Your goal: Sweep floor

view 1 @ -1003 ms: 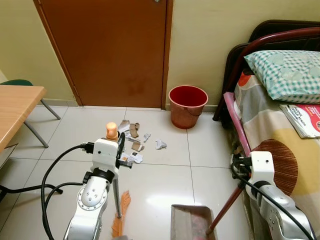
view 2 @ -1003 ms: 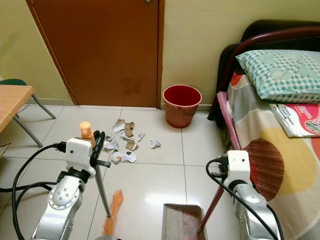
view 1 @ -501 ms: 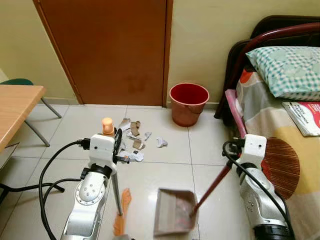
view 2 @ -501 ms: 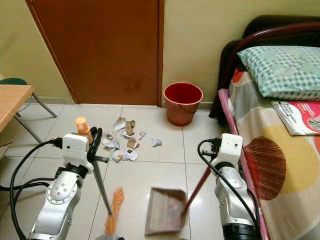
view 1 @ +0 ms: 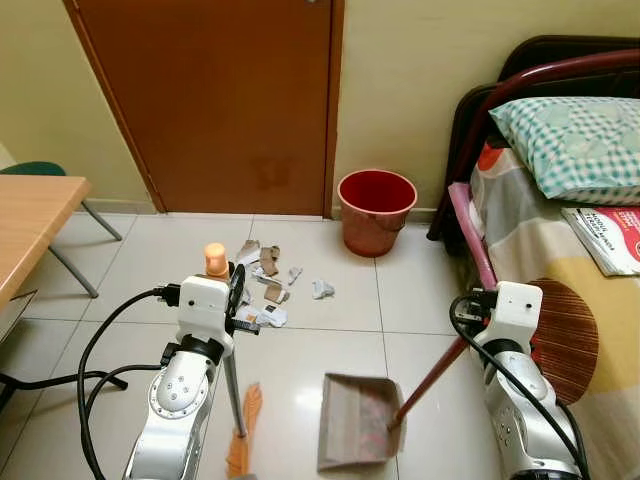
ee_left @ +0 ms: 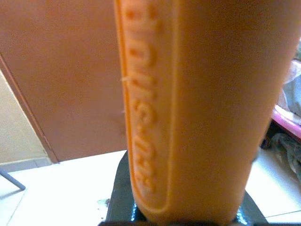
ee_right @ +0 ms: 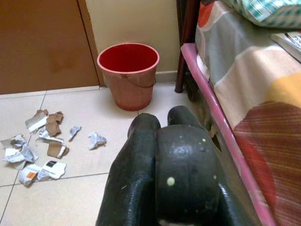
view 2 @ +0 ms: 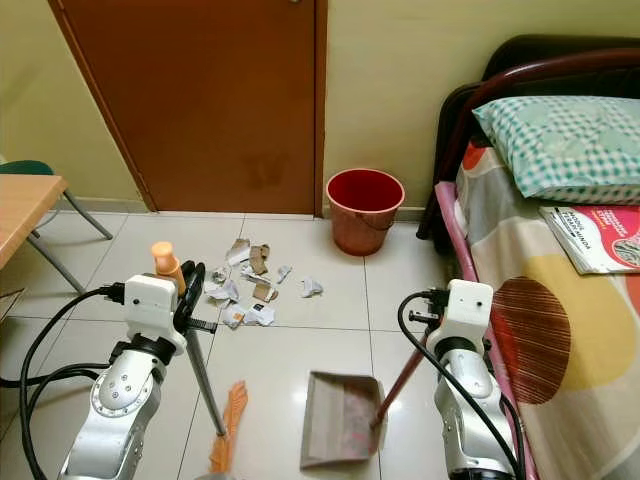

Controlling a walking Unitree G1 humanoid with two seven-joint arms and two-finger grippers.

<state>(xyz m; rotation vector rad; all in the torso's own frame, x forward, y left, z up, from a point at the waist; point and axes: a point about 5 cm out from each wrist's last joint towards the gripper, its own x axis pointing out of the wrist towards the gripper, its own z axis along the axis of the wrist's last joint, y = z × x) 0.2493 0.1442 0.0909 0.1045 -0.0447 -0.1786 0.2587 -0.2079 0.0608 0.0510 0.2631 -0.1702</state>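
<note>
bucket (view 1: 376, 211) in red stands on the tiled floor (view 1: 310, 370) against the yellow wall, beside the brown door (view 1: 215, 100) and near the bed frame (view 1: 470, 230); what can be seen of its inside looks bare. scraps of torn paper and cardboard (view 1: 268, 285) lie scattered on the tiles between the bucket and the left arm. the left gripper (view 1: 236, 296) is clamped around the broom handle (view 1: 216, 262), whose orange grip fills the left wrist view (ee_left: 197, 108); the metal shaft runs down to the orange bristles (view 1: 243, 440) resting on the floor just below the scraps. the right gripper (ee_right: 171, 169) has its black fingers closed over the rounded top of the dustpan handle (view 1: 432, 385), a red rod slanting down to the dustpan (view 1: 355, 420). the pan sits on the tiles between the two arms, well apart from the scraps, its tray brownish and i cannot tell whether anything lies in it. a checked pillow (view 1: 575, 145) and a red magazine (view 1: 610, 235) lie on the patterned bedspread. a wooden table (view 1: 30, 225) stands at the left.
</note>
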